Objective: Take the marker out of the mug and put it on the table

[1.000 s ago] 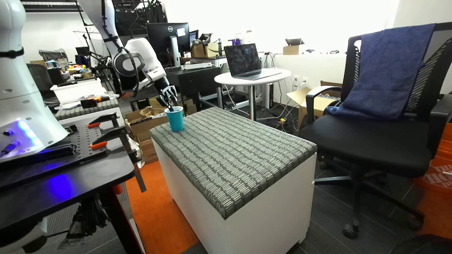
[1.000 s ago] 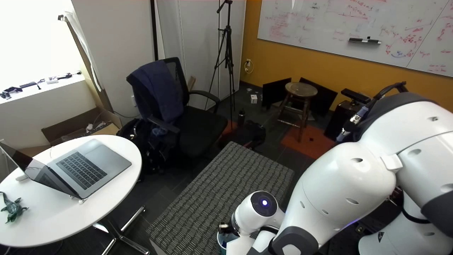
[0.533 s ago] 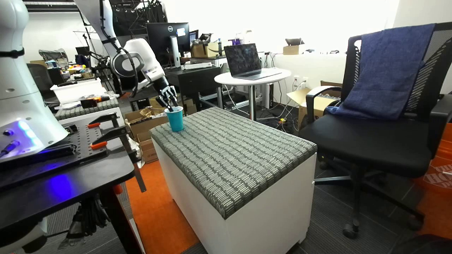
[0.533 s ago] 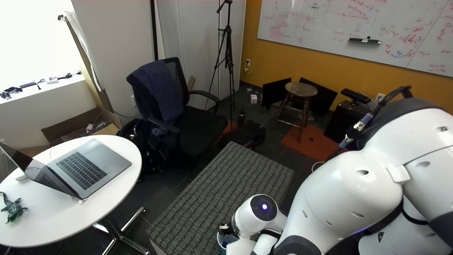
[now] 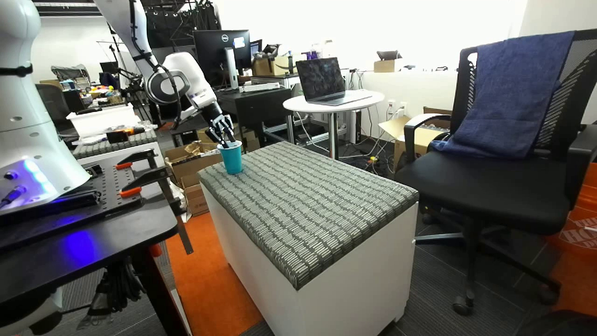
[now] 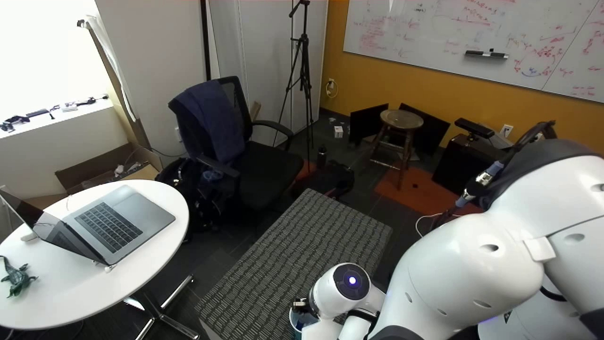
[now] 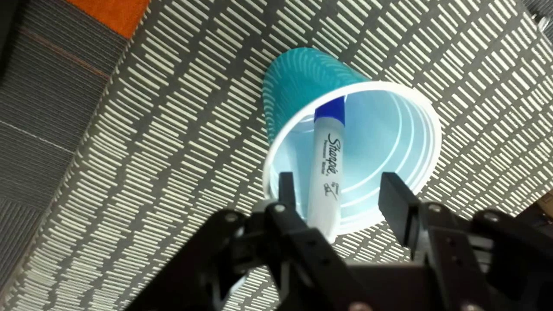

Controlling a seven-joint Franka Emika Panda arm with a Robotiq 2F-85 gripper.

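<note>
The teal-blue mug (image 5: 232,161) stands upright on the left corner of the table's grey woven top (image 5: 308,196). It is partly covered by the arm in an exterior view (image 6: 297,334). In the wrist view the mug (image 7: 302,77) shows its white rim and pale inside. The marker (image 7: 327,164), white with a blue end, leans inside it, blue end down, with its white end over the rim. My gripper (image 7: 338,183) is open, with one finger on each side of the marker's upper part, not closed on it. In an exterior view the gripper (image 5: 228,141) is at the mug's rim.
A round white table (image 5: 308,103) with a laptop (image 5: 322,81) stands beyond. A black office chair (image 5: 480,186) with a blue cloth is beside the woven-top table. The black desk (image 5: 154,219) with clamps carries the robot base. Cardboard boxes (image 5: 193,177) lie behind the mug.
The upper arm has swung back a little, and the gripper has stayed at the mug's rim. The mug has not moved.
</note>
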